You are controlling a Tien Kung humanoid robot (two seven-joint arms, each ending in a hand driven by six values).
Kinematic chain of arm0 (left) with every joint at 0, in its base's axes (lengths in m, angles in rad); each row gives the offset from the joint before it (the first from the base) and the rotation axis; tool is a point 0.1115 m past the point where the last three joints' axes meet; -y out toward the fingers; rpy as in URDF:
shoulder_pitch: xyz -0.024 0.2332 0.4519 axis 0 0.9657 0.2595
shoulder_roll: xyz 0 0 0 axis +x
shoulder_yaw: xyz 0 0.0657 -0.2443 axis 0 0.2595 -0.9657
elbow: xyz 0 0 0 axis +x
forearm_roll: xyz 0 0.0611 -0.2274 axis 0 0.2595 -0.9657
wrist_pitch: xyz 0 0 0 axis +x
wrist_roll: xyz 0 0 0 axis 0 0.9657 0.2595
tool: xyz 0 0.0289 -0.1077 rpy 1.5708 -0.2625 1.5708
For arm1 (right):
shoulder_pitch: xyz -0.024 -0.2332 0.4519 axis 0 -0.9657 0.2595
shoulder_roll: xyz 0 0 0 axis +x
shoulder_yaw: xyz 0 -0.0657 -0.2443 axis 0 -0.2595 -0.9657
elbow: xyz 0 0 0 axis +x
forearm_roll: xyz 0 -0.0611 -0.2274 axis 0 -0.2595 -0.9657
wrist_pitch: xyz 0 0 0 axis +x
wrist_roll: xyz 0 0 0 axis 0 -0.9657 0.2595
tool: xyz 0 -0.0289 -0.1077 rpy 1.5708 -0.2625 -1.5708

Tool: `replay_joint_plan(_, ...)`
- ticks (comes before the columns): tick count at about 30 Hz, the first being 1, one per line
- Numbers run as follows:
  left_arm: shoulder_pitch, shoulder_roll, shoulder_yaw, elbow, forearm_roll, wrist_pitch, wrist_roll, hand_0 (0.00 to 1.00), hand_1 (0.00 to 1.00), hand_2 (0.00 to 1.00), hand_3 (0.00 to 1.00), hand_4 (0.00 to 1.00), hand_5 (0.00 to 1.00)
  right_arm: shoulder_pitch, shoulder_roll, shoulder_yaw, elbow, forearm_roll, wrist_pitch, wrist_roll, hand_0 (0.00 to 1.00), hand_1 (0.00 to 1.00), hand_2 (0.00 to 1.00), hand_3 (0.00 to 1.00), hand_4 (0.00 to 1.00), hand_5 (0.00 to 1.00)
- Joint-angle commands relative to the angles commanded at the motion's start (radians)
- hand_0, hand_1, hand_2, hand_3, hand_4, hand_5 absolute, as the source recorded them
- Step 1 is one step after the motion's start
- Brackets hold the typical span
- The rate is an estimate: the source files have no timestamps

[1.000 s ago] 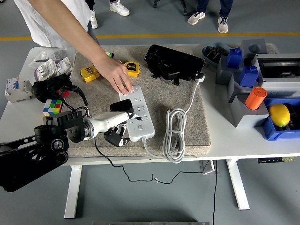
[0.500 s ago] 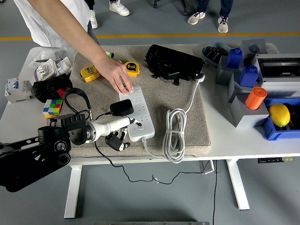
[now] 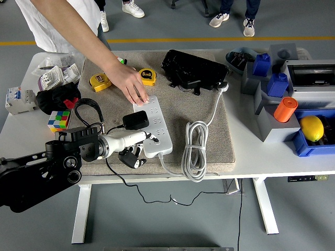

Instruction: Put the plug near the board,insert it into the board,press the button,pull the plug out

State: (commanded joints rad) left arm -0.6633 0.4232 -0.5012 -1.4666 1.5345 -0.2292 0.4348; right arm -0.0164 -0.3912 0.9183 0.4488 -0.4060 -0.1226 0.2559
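Beside the board, tape measures and coiled cable

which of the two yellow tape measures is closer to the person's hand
The yellow tape measure on the right, just beyond the person's hand that rests on the power strip. The other tape measure lies farther left on the mat.

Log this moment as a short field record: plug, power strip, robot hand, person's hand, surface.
plug: black adapter plug sitting on the power strip's left side, cable trailing left
power strip: white, lying on the beige mat, its white cord coiled to the right
left hand: at the strip's near left edge, one finger extended toward the strip's near end
person's hand: pressing on the strip's far end
right hand: not in view
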Motion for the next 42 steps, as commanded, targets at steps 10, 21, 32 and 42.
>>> replay_joint_plan(10,-0.007,-0.006,0.015,0.015,-0.002,0.006,0.0,0.043,0.125,0.225,0.897,0.594,0.002,0.0,0.002,0.002,0.0,-0.001,0.0,0.0,0.698,0.699,0.675,0.574,0.998,0.514)
replay_joint_plan(21,-0.016,-0.014,0.027,0.031,-0.004,0.007,0.002,0.042,0.124,0.224,0.889,0.593,0.002,-0.002,0.001,0.004,0.002,-0.002,-0.001,0.0,0.698,0.699,0.675,0.574,0.998,0.514)
replay_joint_plan(32,-0.019,-0.016,0.033,0.035,-0.003,0.005,0.01,0.042,0.125,0.225,0.887,0.593,0.002,-0.002,0.002,0.009,0.002,-0.002,-0.001,0.0,0.698,0.698,0.675,0.574,0.998,0.514)
replay_joint_plan(42,-0.011,-0.012,0.013,0.015,-0.006,0.005,0.006,0.042,0.126,0.227,0.875,0.596,0.002,-0.003,0.004,0.009,0.003,-0.003,-0.001,0.001,0.698,0.698,0.675,0.574,0.998,0.513)
